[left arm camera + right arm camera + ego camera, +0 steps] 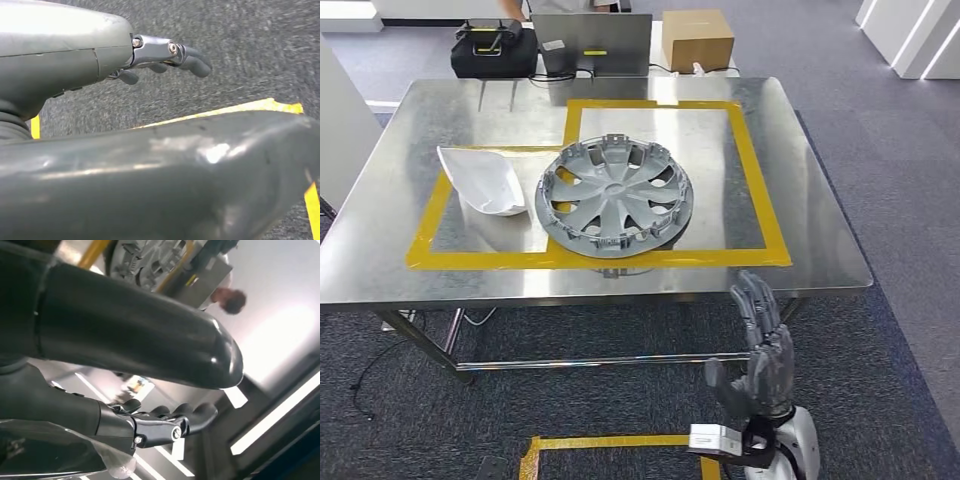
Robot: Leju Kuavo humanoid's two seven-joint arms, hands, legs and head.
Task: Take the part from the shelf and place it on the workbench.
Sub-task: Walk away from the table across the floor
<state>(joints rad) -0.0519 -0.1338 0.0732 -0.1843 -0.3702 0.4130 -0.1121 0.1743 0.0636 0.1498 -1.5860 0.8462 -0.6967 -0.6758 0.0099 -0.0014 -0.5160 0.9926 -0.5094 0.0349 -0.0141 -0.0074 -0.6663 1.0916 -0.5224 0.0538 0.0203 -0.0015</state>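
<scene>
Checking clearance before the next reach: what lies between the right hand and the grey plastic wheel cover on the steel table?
In the head view, between right hand and grey wheel cover: the yellow tape border, bare table edge, then carpet.

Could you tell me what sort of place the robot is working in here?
Probably an indoor robot test or demo workshop rather than a factory line. A stainless steel workbench marked with yellow tape holds a grey wheel cover, and a laptop and cardboard box sit behind it on grey carpet.

A steel surface (pixel 788 190) marked with yellow tape (pixel 758 170) stands on grey carpet (pixel 893 130); beyond its far edge sit a cardboard box (pixel 697 38), a black case (pixel 492 50) and a laptop (pixel 592 42).
</scene>
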